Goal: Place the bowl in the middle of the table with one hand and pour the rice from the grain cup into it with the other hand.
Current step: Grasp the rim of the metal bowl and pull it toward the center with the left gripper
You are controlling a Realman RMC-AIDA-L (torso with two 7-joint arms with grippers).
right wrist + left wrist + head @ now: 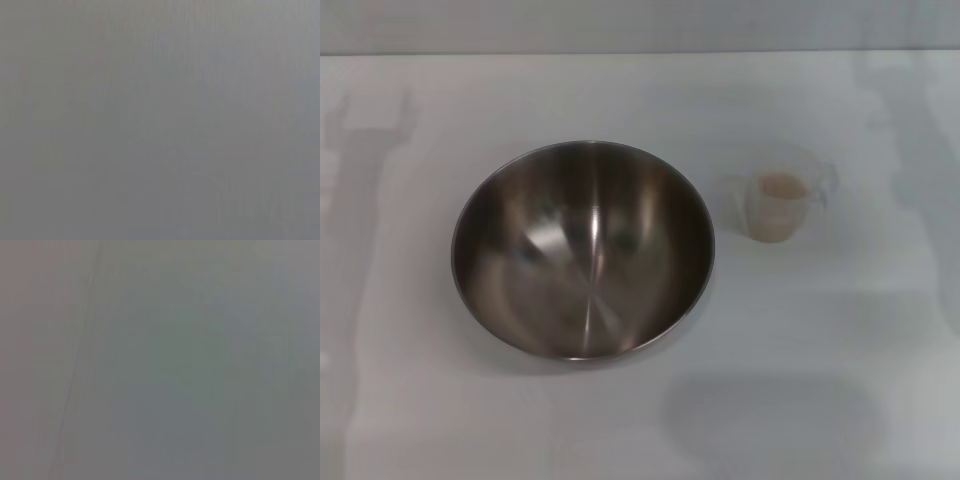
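Observation:
The large stainless-steel bowl [582,248] stands upright and empty on the white table [820,330], a little left of the middle in the head view. The small clear grain cup [781,203] stands upright to the right of the bowl, apart from it, with beige rice [781,187] inside. Neither gripper shows in any view; only faint arm shadows fall on the table at the far left and far right. Both wrist views show only a plain grey surface.
The table's far edge [640,53] runs along the top of the head view. A soft shadow lies on the table in front of the cup.

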